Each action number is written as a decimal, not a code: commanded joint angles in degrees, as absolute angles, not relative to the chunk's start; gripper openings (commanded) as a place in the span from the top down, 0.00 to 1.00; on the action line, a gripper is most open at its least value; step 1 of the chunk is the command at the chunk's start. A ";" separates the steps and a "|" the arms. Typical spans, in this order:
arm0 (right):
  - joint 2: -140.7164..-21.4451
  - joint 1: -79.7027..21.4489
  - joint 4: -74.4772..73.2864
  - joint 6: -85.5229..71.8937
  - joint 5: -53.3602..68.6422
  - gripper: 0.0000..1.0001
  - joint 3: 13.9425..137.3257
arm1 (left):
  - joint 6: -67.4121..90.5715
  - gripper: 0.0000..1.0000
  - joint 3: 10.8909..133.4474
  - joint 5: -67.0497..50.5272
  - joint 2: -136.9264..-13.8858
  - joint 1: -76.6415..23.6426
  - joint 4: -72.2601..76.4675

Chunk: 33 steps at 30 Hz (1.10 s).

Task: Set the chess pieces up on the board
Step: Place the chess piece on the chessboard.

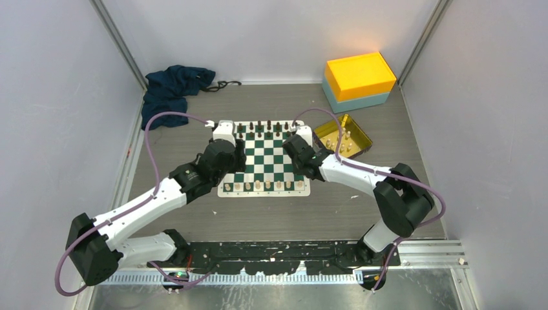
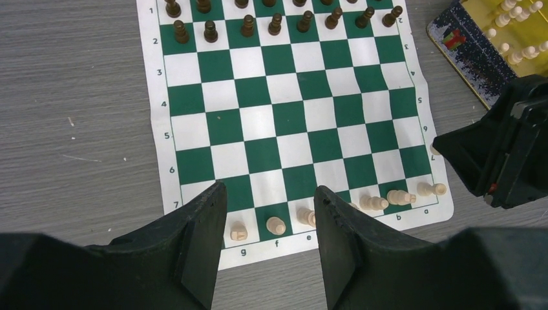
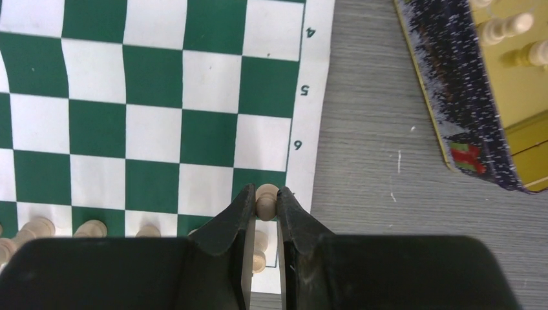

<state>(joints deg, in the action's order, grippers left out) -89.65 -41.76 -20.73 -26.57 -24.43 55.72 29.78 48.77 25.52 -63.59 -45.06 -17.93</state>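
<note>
The green-and-white board [image 1: 265,161] lies mid-table; it also shows in the left wrist view [image 2: 284,123] and the right wrist view [image 3: 155,97]. Cream chess pieces [image 1: 265,185] stand in a row along its near edge [image 2: 276,225]. My right gripper [image 1: 298,155] [image 3: 265,201] is shut on a cream pawn [image 3: 267,194] over the board's right-edge square in row 7; whether the pawn touches the board I cannot tell. My left gripper [image 1: 231,152] [image 2: 270,194] is open and empty above the near-left squares.
Black pieces [image 1: 262,127] fill the far two rows [image 2: 278,22]. A gold tray [image 1: 331,124] [image 3: 452,84] with several cream pieces sits right of the board. A yellow box [image 1: 359,76] stands at the back right, a blue cloth [image 1: 173,87] at the back left.
</note>
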 commanded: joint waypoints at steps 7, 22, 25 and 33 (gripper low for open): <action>-91.88 -43.94 -13.12 -27.96 -27.33 0.99 54.58 | 29.98 0.47 48.13 26.78 -62.07 -45.27 -16.25; -92.12 -44.19 -11.26 -29.75 -27.08 0.99 51.93 | 29.69 0.47 48.08 26.97 -62.05 -45.27 -16.00; -91.99 -44.20 -10.91 -29.92 -26.83 0.99 51.40 | 29.79 0.47 48.08 26.82 -62.05 -45.26 -16.02; -92.17 -44.27 -9.97 -30.40 -26.22 0.99 50.32 | 29.88 0.47 48.25 26.87 -62.18 -45.26 -16.00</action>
<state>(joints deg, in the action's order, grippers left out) -92.79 -43.81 -13.04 -29.12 -25.58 50.70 29.76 47.92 25.54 -63.51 -45.06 -17.89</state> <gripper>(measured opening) 0.214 0.533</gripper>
